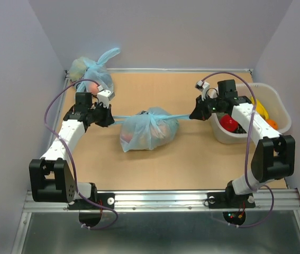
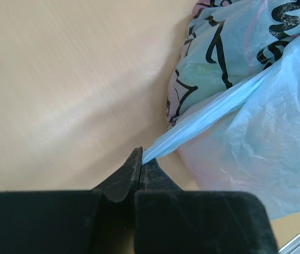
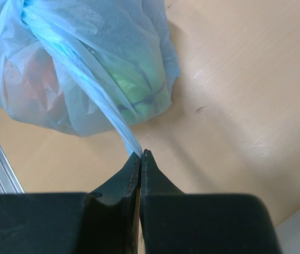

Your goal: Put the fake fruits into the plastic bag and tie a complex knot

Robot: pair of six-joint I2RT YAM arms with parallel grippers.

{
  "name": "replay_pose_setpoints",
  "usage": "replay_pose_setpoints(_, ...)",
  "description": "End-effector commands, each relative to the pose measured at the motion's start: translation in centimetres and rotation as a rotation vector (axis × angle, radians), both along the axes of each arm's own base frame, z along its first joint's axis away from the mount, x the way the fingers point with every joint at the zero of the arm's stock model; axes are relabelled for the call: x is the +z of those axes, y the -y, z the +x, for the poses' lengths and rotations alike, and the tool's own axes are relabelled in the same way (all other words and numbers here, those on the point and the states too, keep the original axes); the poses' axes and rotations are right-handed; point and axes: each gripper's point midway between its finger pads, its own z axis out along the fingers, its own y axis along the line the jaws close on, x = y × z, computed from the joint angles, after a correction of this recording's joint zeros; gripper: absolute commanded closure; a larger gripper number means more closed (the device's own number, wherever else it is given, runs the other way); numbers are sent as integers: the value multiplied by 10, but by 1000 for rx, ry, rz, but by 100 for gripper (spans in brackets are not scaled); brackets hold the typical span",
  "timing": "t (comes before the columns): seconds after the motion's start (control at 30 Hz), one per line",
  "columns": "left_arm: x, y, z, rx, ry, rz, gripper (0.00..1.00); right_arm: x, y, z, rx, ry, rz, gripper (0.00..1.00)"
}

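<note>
The light-blue plastic bag [image 1: 148, 133] lies mid-table with fake fruits showing through it as red and green shapes. Its handles are twisted into a knot [image 1: 151, 113] on top, and two thin ends are stretched out sideways. My left gripper [image 1: 110, 119] is shut on the left handle end [image 2: 192, 129]. My right gripper [image 1: 193, 114] is shut on the right handle end [image 3: 102, 100]. Both ends are taut. The bag's printed panel [image 2: 213, 47] shows in the left wrist view, and the knot [image 3: 20, 10] and bag show in the right wrist view.
A second small light-blue bag [image 1: 91, 71] of pale lumps sits at the back left corner. A white bin [image 1: 274, 103] at the right holds a red fruit [image 1: 229, 123], a yellow banana [image 1: 261, 110] and an orange [image 1: 272, 124]. A metal rail [image 1: 160, 198] runs along the near edge.
</note>
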Motion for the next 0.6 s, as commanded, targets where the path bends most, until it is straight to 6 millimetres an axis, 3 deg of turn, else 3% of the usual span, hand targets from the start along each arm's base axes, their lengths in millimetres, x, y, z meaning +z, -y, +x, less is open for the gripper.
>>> replay_pose_setpoints(0.0,26,-99,26,309,117,301,100,-1,101,36,-294,80,-319,100)
replay_pose_setpoints(0.17,65,-89,28,258,233,240,100,25,119,46,-360,149,-309,100)
replay_pose_setpoints(0.27,80,-89,28,245,278,221,100,39,128,49,-394,181,-289,100)
replay_pose_setpoints(0.37,80,-96,29,254,293,219,100,41,135,51,-405,192,-290,100)
replay_pose_setpoints(0.57,49,-97,35,237,240,222,100,11,131,49,-368,146,-285,100)
